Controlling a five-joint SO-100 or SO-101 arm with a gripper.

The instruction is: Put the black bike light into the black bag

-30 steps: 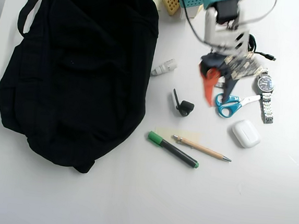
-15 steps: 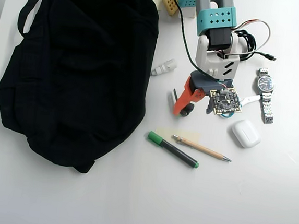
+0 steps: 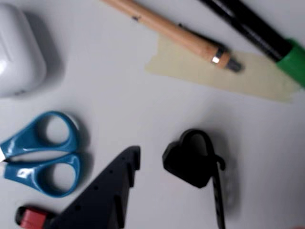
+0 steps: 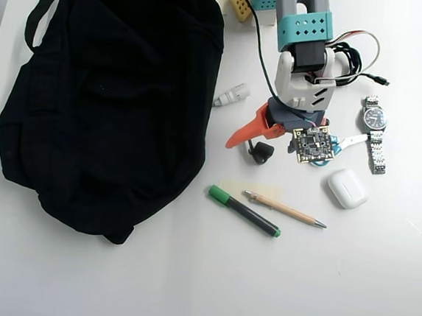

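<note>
Just right of the black bag (image 4: 105, 97) in the overhead view, the black bike light (image 4: 262, 152) is lying on the white table (image 4: 185, 289). The gripper (image 3: 157, 157) is hanging over it with jaws parted, gripping nothing; blue scissors (image 3: 43, 152) are lying beside it.

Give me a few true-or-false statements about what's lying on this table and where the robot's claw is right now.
1. The bike light is already inside the bag. False: it lies on the table beside the gripper.
2. A marker and a pen lie side by side. True.
3. The scissors have red handles. False: they are blue.
4. A wristwatch lies near a white case. True.
5. The gripper is clamped on the bike light. False: nothing is between its fingers.
</note>
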